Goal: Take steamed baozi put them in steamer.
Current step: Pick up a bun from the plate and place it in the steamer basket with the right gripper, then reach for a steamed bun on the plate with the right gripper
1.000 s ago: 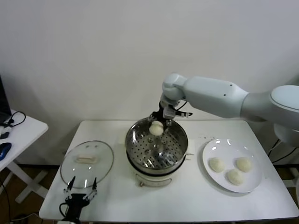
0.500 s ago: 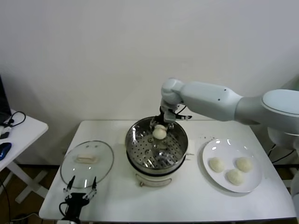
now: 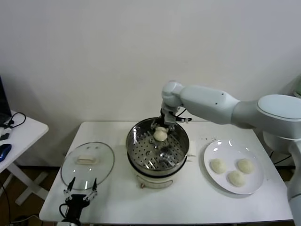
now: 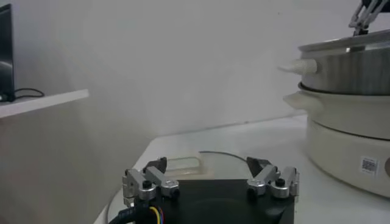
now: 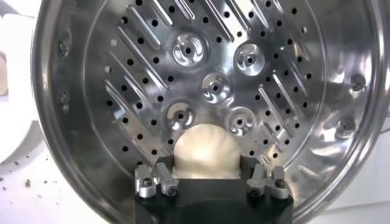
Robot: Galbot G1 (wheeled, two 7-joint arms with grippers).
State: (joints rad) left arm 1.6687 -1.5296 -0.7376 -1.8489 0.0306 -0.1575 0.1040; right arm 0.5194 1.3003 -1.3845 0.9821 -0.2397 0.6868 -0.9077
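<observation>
The steamer (image 3: pixel 134 141) stands mid-table, its perforated tray (image 5: pixel 201 79) filling the right wrist view. One steamed baozi (image 3: pixel 160 134) rests at the tray's far side. My right gripper (image 3: pixel 161 129) reaches down over it with its jaws open; the bun (image 5: pixel 205 152) lies between the fingers still touching them on both sides. Three more baozi (image 3: pixel 217 165) (image 3: pixel 245 165) (image 3: pixel 236 178) sit on the white plate (image 3: pixel 225 150) to the right. My left gripper (image 3: pixel 82 185) waits open at the table's front left edge, empty.
The glass lid (image 3: pixel 88 165) with its white handle lies flat left of the steamer, just beyond the left gripper (image 4: pixel 210 173). The steamer's side (image 4: pixel 347 67) rises to that gripper's right. A small white side table (image 3: pixel 19 132) stands at far left.
The right gripper lowered the baozi the last little way down onto the tray and began to spread its fingers. The left arm stayed still.
</observation>
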